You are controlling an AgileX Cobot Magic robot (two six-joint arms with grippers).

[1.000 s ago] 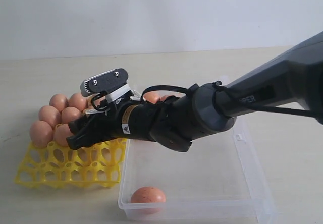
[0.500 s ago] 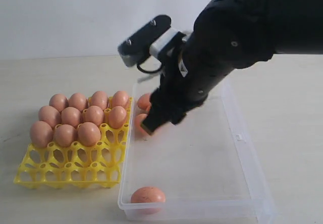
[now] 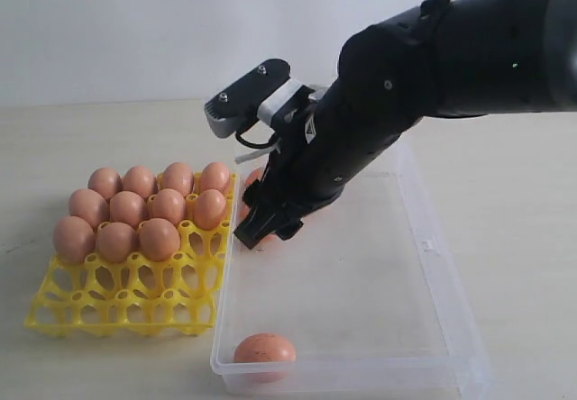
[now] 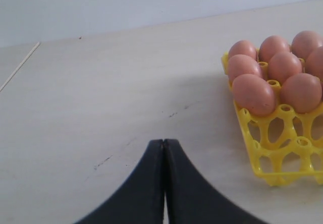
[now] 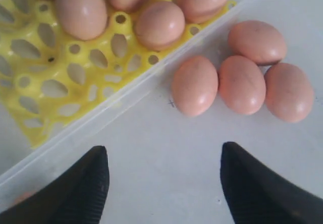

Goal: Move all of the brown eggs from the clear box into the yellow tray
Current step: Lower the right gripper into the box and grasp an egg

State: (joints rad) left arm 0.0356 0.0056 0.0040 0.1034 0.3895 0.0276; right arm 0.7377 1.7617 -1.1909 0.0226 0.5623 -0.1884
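The yellow tray (image 3: 126,303) lies on the left and holds several brown eggs (image 3: 127,209) in its back three rows. The clear box (image 3: 437,265) lies to its right. One egg (image 3: 264,350) rests at the box's near left corner. A cluster of eggs (image 5: 241,84) lies by the box's far left wall; the exterior view shows it mostly hidden behind the arm. My right gripper (image 3: 266,231) hangs open just above this cluster, with nothing between its fingertips (image 5: 96,158). My left gripper (image 4: 164,142) is shut and empty over bare table beside the tray (image 4: 267,156); it is outside the exterior view.
The box's left rim (image 5: 126,105) runs close along the tray's edge (image 5: 60,88). The tray's front row of cups (image 3: 117,314) stands without eggs. A pale wall backs the beige table (image 3: 72,139).
My right arm has pulled back from the tray, swung over the box and come down over the far left eggs. An egg now sits in the tray where the gripper was.
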